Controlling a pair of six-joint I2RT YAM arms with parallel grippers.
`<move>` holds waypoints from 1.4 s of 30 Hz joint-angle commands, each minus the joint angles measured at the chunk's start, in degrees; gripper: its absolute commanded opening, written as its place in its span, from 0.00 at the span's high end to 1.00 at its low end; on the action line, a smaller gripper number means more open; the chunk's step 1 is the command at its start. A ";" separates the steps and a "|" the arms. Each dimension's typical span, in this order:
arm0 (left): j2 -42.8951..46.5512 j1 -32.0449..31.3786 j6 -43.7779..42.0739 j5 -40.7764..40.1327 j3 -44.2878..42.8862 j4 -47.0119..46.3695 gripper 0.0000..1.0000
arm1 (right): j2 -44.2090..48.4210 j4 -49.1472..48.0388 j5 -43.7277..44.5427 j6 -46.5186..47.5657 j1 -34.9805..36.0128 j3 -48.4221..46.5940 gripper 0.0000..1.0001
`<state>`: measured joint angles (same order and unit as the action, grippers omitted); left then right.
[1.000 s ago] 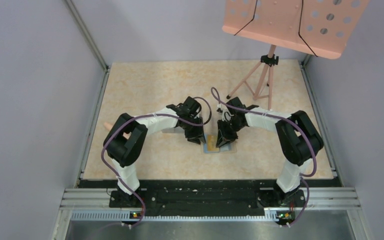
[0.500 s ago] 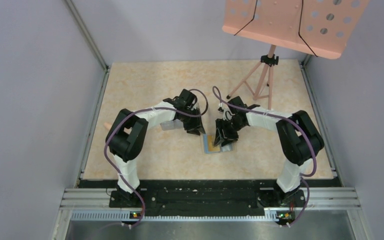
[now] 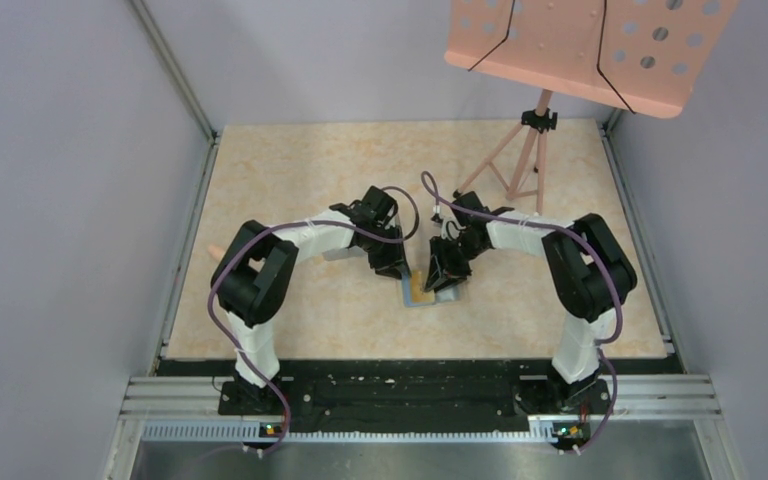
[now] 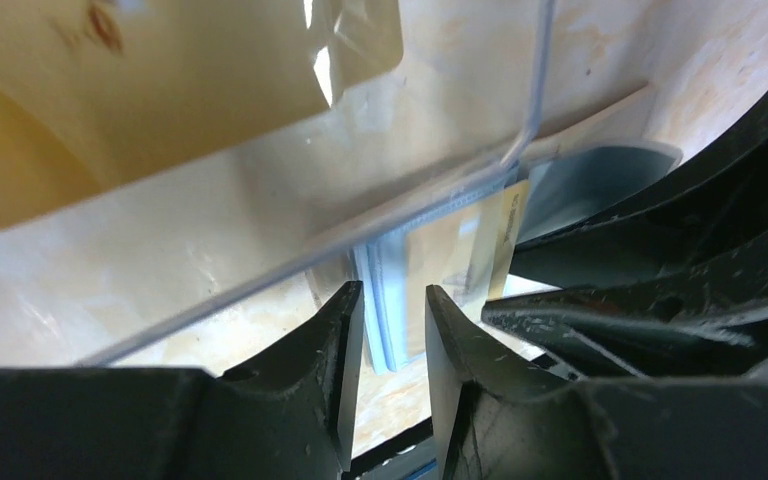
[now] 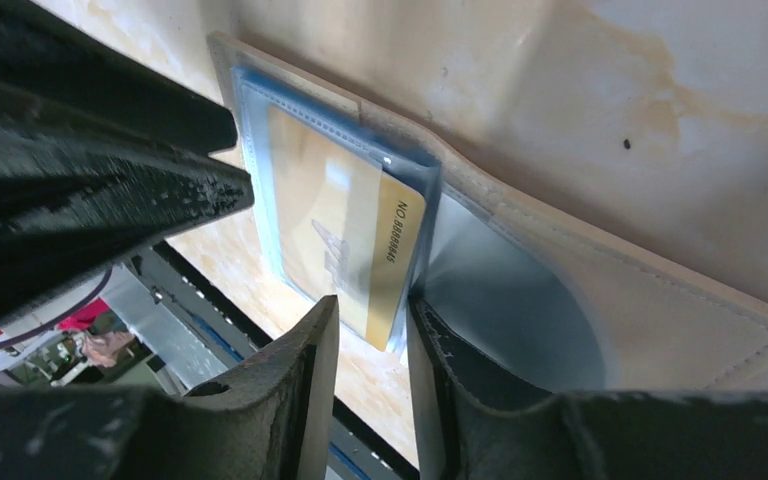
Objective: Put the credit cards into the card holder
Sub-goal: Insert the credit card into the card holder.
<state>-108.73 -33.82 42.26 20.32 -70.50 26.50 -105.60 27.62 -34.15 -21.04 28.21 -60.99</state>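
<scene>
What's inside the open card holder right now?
A yellow-orange card lies partly tucked in the clear sleeve of the open card holder, with its numbered edge uncovered. Whether any other cards lie beneath it is hidden.

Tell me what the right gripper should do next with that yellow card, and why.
Probably nudge the right gripper against the yellow card to slide it further into the clear sleeve of the card holder: its numbered end lies uncovered past the sleeve's mouth, right at the parted fingertips.
</scene>
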 commanded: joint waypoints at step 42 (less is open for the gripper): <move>5.50 -2.63 -3.01 -7.66 -0.97 13.16 0.62 | -2.01 -11.97 -9.97 -3.73 1.56 1.61 0.67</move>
<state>-106.41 -36.34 39.64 12.32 -72.60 39.35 -107.37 17.32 -44.05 -24.71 29.15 -59.64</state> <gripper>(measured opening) 0.379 0.323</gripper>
